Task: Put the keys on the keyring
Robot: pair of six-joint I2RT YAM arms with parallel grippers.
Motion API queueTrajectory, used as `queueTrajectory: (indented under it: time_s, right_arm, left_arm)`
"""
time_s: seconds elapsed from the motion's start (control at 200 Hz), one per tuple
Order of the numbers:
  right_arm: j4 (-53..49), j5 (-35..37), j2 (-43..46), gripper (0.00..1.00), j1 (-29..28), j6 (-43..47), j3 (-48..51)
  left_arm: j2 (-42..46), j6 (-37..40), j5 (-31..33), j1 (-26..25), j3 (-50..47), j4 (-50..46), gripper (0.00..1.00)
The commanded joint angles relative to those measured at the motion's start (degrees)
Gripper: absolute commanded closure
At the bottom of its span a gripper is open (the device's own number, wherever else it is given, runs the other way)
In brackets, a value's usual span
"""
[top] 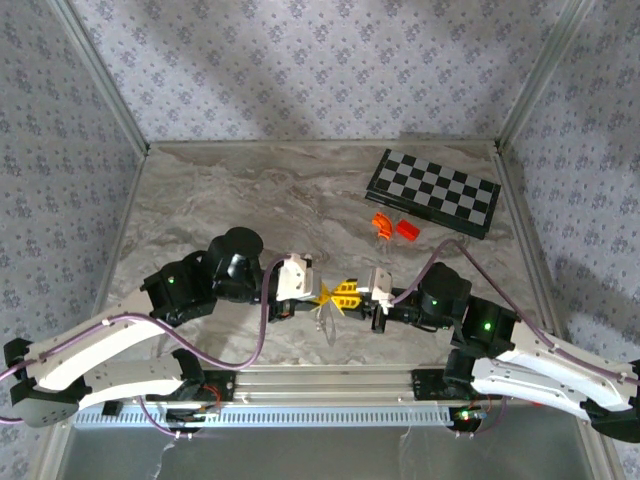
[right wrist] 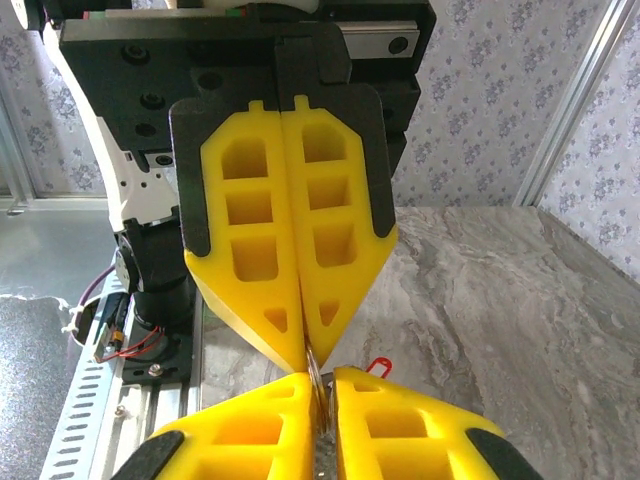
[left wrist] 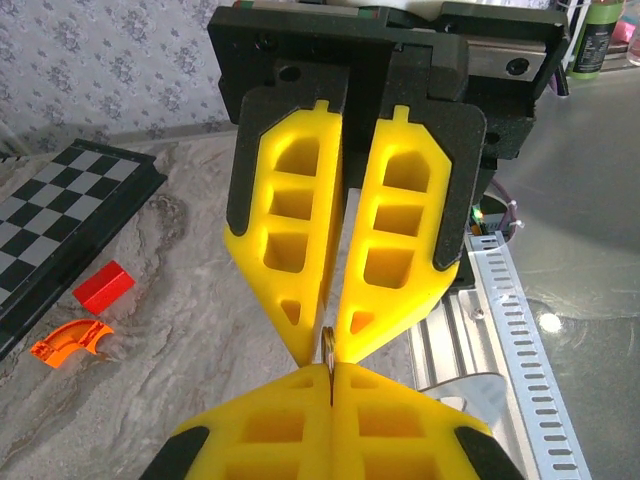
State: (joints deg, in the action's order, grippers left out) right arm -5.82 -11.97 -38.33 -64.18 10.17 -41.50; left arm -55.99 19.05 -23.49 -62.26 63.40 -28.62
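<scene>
My two grippers meet tip to tip above the near middle of the table, left gripper facing right gripper. The left gripper is shut on the keyring, a thin metal loop seen edge-on that sticks out toward the right gripper's fingertips. In the right wrist view my right gripper is closing on a thin silvery piece of the keys. The keys' red tag peeks out beside the right finger. Where key and ring touch is hidden between the tips. Something pale dangles below them.
A black-and-grey chessboard lies at the back right. In front of it are a red block and an orange curved piece. The aluminium rail runs along the near edge, in front of the grippers.
</scene>
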Motion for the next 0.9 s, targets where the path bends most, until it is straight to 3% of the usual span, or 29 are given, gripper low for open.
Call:
queueTrajectory:
  time_s: [0.0, 0.065, 0.18, 0.295, 0.35, 0.59, 0.895]
  right_arm:
    - [1.7, 1.7, -0.4, 0.92, -0.3, 0.7, -0.8]
    - [0.9, 2.3, -0.4, 1.00, -0.3, 1.0, -1.3]
    - [1.0, 2.9, 0.3, 1.00, -0.3, 1.3, -1.3]
    - [2.3, 1.9, 1.8, 1.00, -0.2, 0.4, -0.7]
    - [3.5, 0.0, 2.9, 1.00, 0.1, -1.1, -0.1]
    - [18.2, -7.9, 8.0, 1.00, 4.6, -10.3, 6.0]
    - [33.1, -12.7, 6.9, 1.00, 8.4, -18.6, 10.3]
  left_arm:
    - [0.2, 1.3, -1.3, -0.1, 2.7, -0.1, 1.00]
    - [0.3, 1.3, -1.5, -0.1, 2.8, 0.0, 1.00]
    - [0.9, 0.7, -1.4, -0.1, 2.4, 1.4, 1.00]
    - [2.7, -0.5, -0.3, 0.0, 0.0, 5.0, 0.84]
    - [4.1, -1.0, 0.6, 0.1, -1.5, 7.1, 0.81]
    - [9.0, -6.0, -1.0, 0.9, -7.6, 20.3, 0.80]
    - [6.0, -10.3, -6.2, 0.9, -8.3, 28.1, 0.71]
